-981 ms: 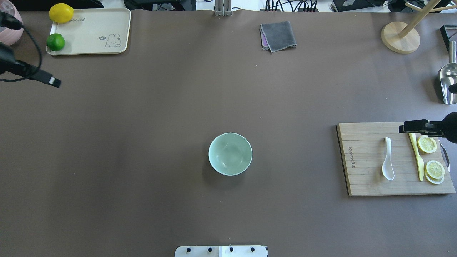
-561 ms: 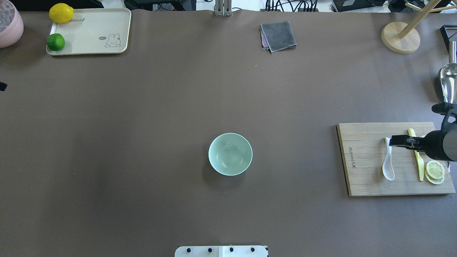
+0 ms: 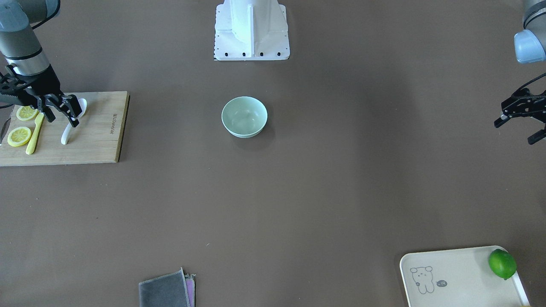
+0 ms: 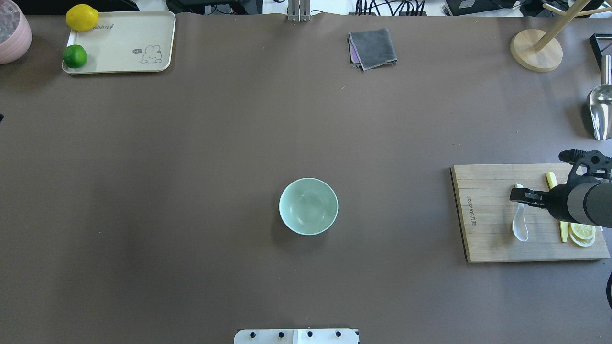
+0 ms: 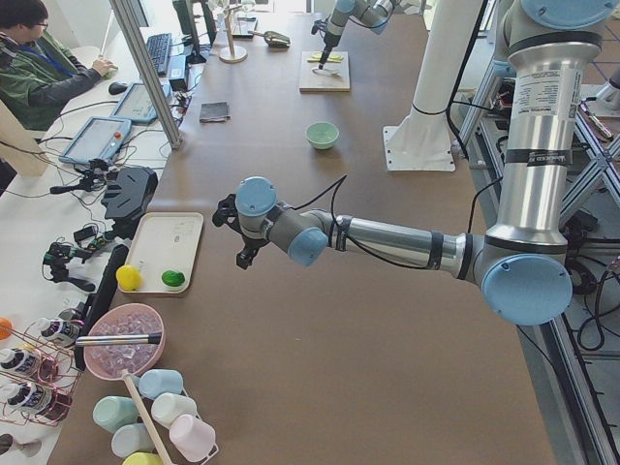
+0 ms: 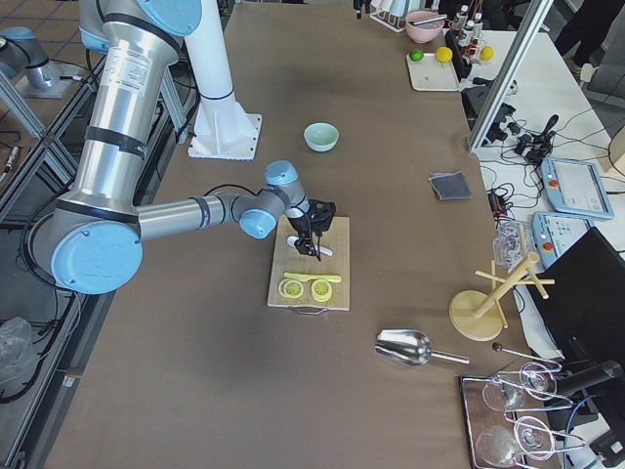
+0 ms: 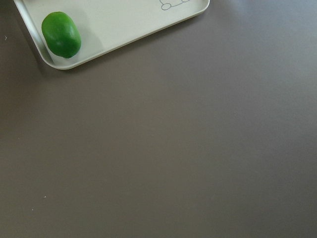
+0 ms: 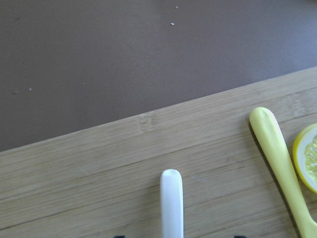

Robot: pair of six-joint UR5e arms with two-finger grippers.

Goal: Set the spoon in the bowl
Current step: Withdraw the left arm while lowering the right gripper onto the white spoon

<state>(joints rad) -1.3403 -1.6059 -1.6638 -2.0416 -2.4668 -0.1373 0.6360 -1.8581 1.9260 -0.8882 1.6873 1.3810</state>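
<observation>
The white spoon [image 4: 520, 228] lies on the wooden cutting board [image 4: 487, 239] at the table's right, scoop towards the robot; it also shows in the front view [image 3: 67, 134]. My right gripper [image 4: 519, 197] is open and points down over the spoon's handle, one finger to each side [image 3: 62, 119]. The right wrist view shows the handle's tip [image 8: 171, 203] centred below. The mint-green bowl [image 4: 308, 206] stands empty mid-table. My left gripper [image 3: 518, 123] is open and empty, far off at the left edge.
A yellow knife [image 4: 551, 179] and lemon slices [image 4: 582, 231] lie on the board right of the spoon. A cream tray [image 4: 124, 43] with a lime [image 4: 74, 56] and lemon [image 4: 82, 17], a grey cloth [image 4: 372, 48], a wooden stand [image 4: 535, 50] and a metal scoop [image 4: 600, 112] line the far side.
My right gripper has moved from the board's far right corner left and nearer, over the spoon's handle. My left arm has drawn back out of the overhead view's left edge.
</observation>
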